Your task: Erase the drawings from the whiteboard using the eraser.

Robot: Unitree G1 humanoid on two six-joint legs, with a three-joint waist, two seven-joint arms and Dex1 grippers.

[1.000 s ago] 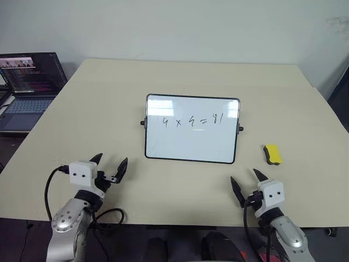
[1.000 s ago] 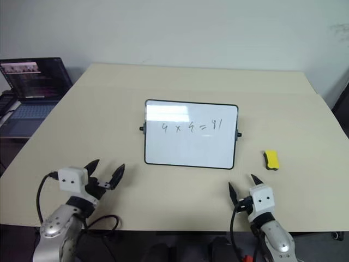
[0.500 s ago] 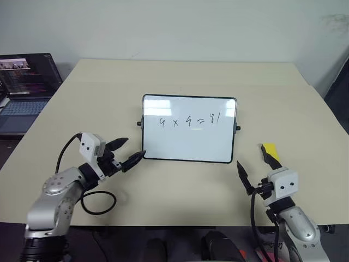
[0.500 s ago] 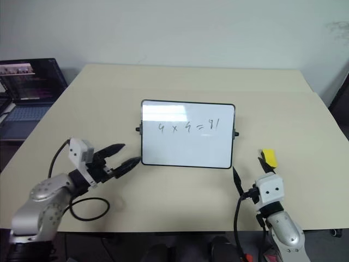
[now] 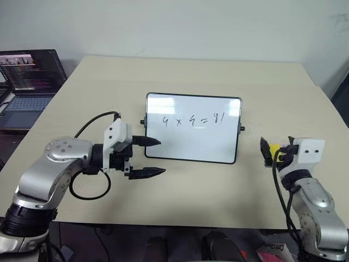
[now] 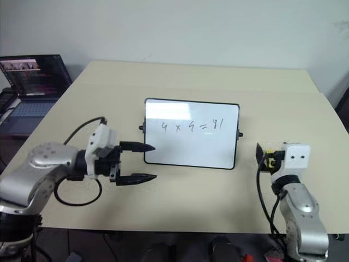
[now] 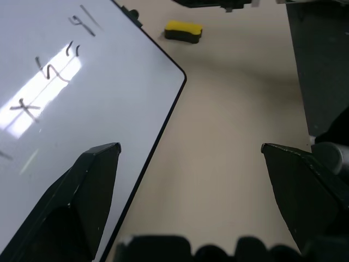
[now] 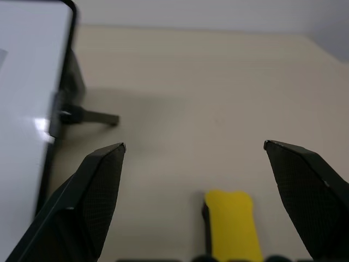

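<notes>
The right gripper (image 8: 193, 147) had its fingers (image 8: 92, 191) spread wide and empty, with the eraser (image 8: 232, 221) lying on the desk (image 5: 180, 191) between and just below them. The eraser lay to the right of the whiteboard (image 5: 192, 128), apart from its frame. A good pickup would probably mean lowering the fingers astride the yellow block, closing across its narrow width and gripping high enough to leave the dark underside free for wiping.

The left gripper (image 5: 150, 157) also had its fingers open and held nothing, near the whiteboard's lower left corner. It looked well placed to steady the frame. The drawings (image 5: 193, 120), a short sum across the whiteboard's upper half, were untouched.
</notes>
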